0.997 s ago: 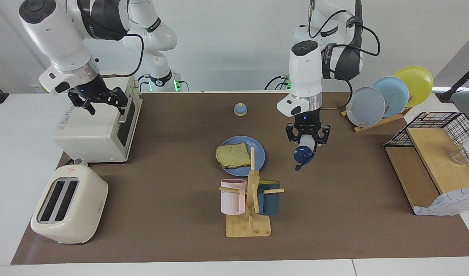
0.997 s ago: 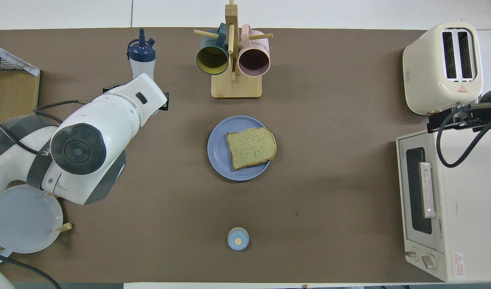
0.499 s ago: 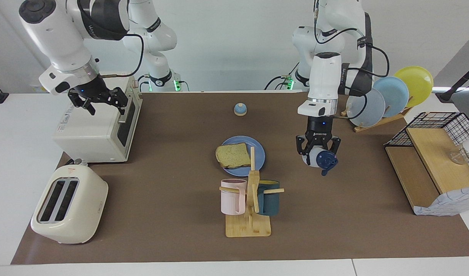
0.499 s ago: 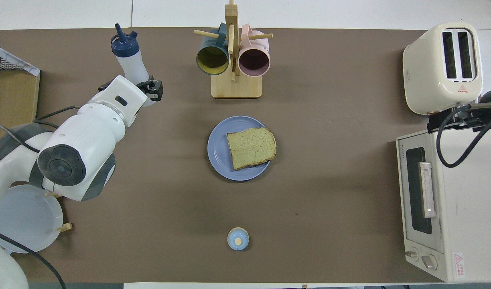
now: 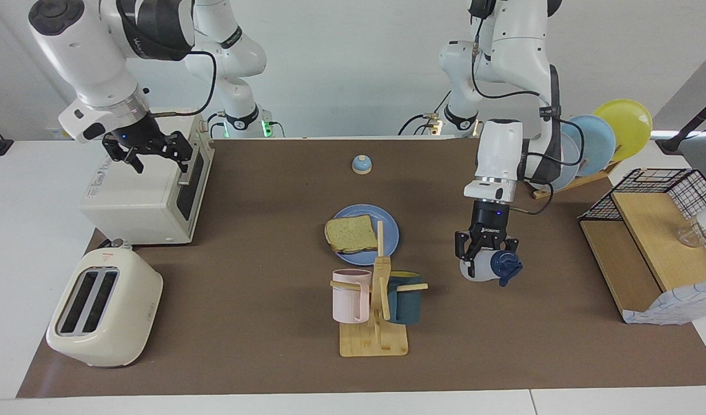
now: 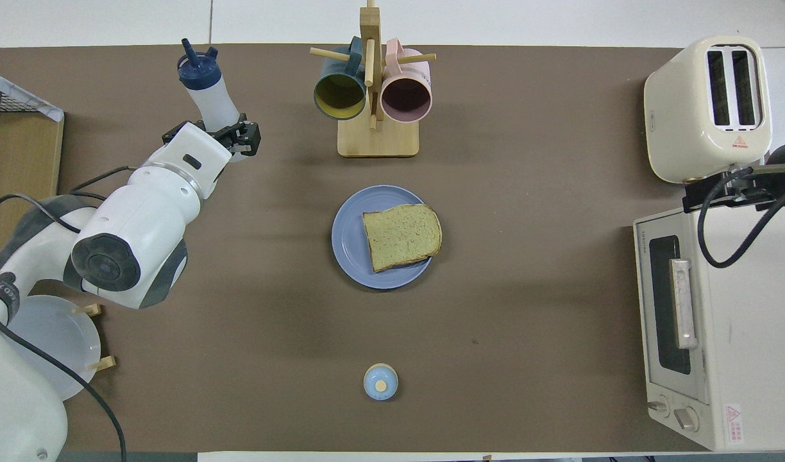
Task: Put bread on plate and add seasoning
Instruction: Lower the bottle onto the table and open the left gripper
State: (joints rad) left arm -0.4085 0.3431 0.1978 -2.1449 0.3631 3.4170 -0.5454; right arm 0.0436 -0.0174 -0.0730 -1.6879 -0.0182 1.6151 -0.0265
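1. Facing view: the bread (image 5: 351, 233), a pale tan square slice with a darker crust, lies on the round blue plate (image 5: 389, 230) mid-bench, its edge overhanging the rim toward the right arm's end. The seasoning (image 5: 487, 267) is a translucent white bottle with a navy cap, tilted.
2. The left gripper (image 5: 483, 256) is clenched on the seasoning's body, low over the brown bench (image 5: 261, 242) toward the left arm's end, beside the mug rack (image 5: 376, 311).
3. The right gripper (image 5: 157, 151) hangs with fingers spread wide, holding nothing, over the toaster oven (image 5: 148, 199); that arm waits.
4. A second ago the left gripper held the bottle just beside the plate; it has since carried it away from the plate and lower.
5. Overhead view: the bread (image 6: 402, 236) sits on the plate (image 6: 351, 240). The seasoning (image 6: 208, 90) sticks out past the left gripper (image 6: 229, 131), cap pointing away from the robots.
6. Bread and plate have not moved.
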